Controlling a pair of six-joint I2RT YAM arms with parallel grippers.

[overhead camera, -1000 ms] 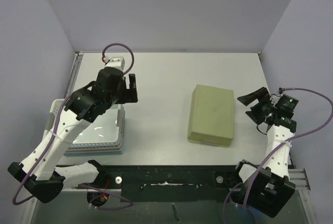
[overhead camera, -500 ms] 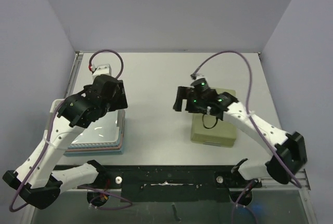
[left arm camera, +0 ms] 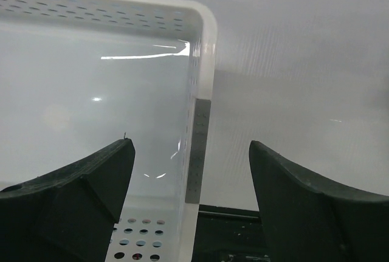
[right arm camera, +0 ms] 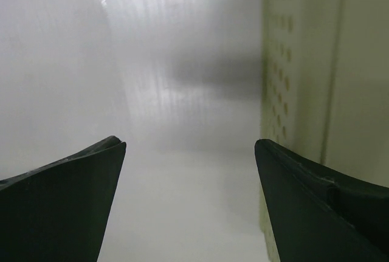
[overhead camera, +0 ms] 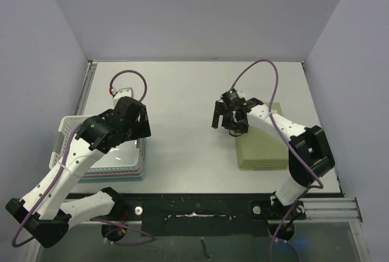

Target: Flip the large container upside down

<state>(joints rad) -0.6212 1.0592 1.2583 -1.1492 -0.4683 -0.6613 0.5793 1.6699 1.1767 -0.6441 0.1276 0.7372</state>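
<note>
**Fig.** My left gripper (left arm camera: 189, 152), jaws spread wide and gripping nothing, hangs astride one side wall of the white basket (left arm camera: 203, 37). One jaw is over the basket's floor and the other over the bare table (left arm camera: 298, 86). Whether either jaw touches the wall I cannot tell.

I take this basket for the large container, since it is the broader of the two bins seen from overhead. It sits open side up directly beneath my left gripper, on top of the blue and pink trays (overhead camera: 115, 175). I therefore judge the turn not yet begun: grasp, lift and flip all remain.

The basket is glossy white plastic with rounded corners. It has rows of small holes along rim and wall, and a grey strip (left arm camera: 199, 128) on the wall between my jaws.

Farther off, my right gripper (right arm camera: 189, 149), likewise spread and empty, stands just beside the perforated side of a pale green bin (right arm camera: 304, 92). That bin shows a flat closed face upward and may already be bottom-up.
</note>
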